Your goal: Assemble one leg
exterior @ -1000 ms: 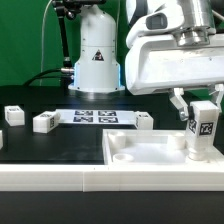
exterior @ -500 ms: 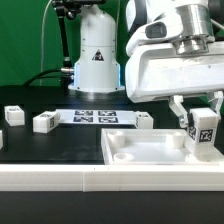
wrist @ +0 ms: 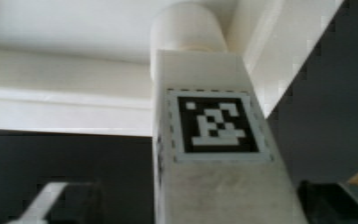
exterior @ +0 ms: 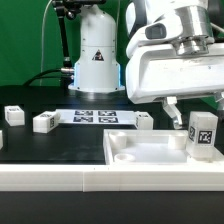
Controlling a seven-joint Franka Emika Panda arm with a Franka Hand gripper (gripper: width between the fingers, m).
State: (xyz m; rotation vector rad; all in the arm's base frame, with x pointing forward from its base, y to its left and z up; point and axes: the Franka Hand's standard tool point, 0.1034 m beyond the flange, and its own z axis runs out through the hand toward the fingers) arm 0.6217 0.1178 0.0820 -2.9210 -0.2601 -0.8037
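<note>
A white leg (exterior: 203, 131) with a black-and-white marker stands upright at the large white panel's (exterior: 140, 158) corner, on the exterior view's right. My gripper (exterior: 199, 114) is right above it, jaws on either side. In the wrist view the leg (wrist: 215, 150) fills the middle between my fingers. A dark gap shows between the leg and one fingertip (wrist: 44, 200), so the jaws stand apart around the leg. The leg's foot is hidden behind the panel's rim.
Three more loose legs lie on the black table: two on the exterior view's left (exterior: 12, 114) (exterior: 44, 122) and one just behind the panel (exterior: 145, 121). The marker board (exterior: 95, 116) lies in the middle. The arm's white base (exterior: 97, 55) stands at the back.
The leg sank a little toward the panel's corner. The finger on the exterior view's left has swung outward, away from the leg, so the jaws have opened.
</note>
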